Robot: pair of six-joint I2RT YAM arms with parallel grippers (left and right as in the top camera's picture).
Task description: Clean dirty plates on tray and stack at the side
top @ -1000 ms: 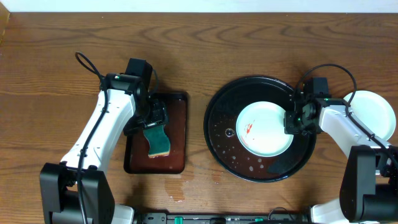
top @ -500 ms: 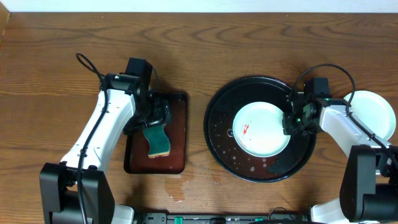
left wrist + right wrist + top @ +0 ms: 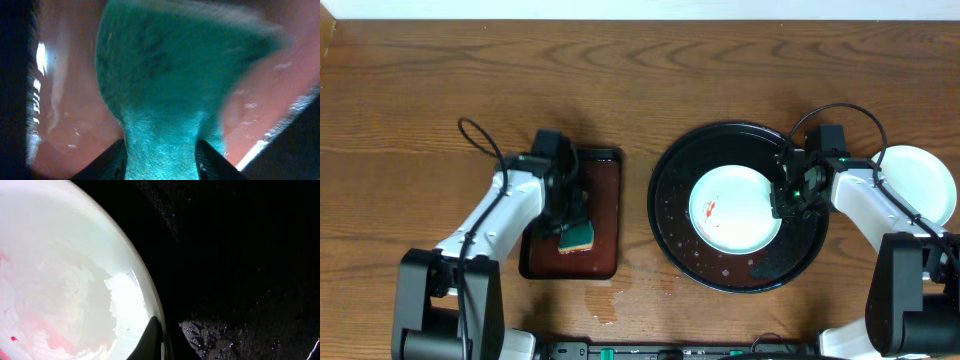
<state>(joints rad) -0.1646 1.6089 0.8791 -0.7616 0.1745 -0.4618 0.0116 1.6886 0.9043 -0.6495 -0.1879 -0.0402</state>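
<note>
A white plate point(image 3: 730, 212) with a red smear lies in the black tray point(image 3: 740, 140). My right gripper point(image 3: 782, 200) is shut on the plate's right rim. In the right wrist view the gripper point(image 3: 162, 340) pinches the edge of the plate point(image 3: 65, 265) above the wet tray point(image 3: 240, 255). A second, clean white plate point(image 3: 920, 180) rests on the bare tabletop at the far right. My left gripper point(image 3: 570, 218) sits low over a green sponge point(image 3: 578, 234). In the left wrist view its fingers point(image 3: 112, 162) are closing around the sponge point(image 3: 175, 75) at its waist.
The sponge lies in a wet rectangular red-brown tray point(image 3: 602, 185) left of the black tray. Water drops and soap flecks dot the black tray's floor. A small wet patch point(image 3: 605, 300) marks the table near the front edge.
My left arm has come down and toward the front over the sponge, and its jaws are closing on it. The right gripper has drawn the smeared plate slightly to the left.
</note>
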